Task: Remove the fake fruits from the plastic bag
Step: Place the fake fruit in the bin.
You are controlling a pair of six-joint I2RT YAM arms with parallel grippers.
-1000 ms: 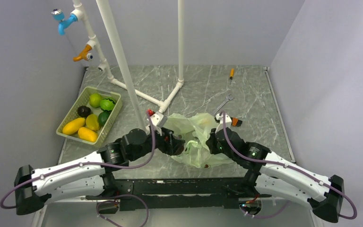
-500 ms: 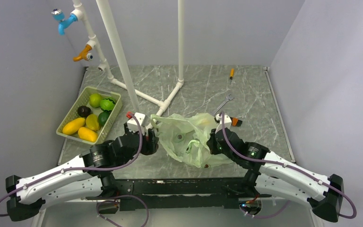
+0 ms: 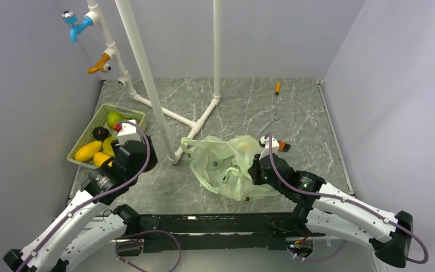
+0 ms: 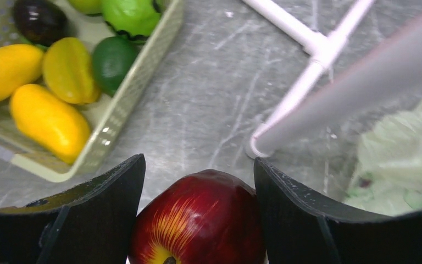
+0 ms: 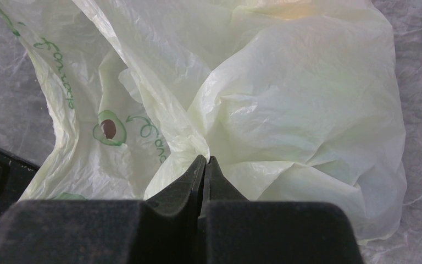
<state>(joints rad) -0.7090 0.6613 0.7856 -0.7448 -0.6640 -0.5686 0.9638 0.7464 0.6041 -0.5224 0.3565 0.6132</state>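
Avocado-printed plastic bag (image 5: pixel 286 110), green script (image 5: pixel 59 88) unreadable, pinched by right end effector (image 5: pixel 204 165); left end effector (image 4: pixel 198 175) clamps red apple (image 4: pixel 198 220).

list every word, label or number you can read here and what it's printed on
Nothing reads clearly enough to quote.
plastic bag: green cursive print beside an avocado drawing, sideways and creased, illegible.
plastic bag, upper left: second green cursive line, also illegible.
red apple, basket: no lettering visible.
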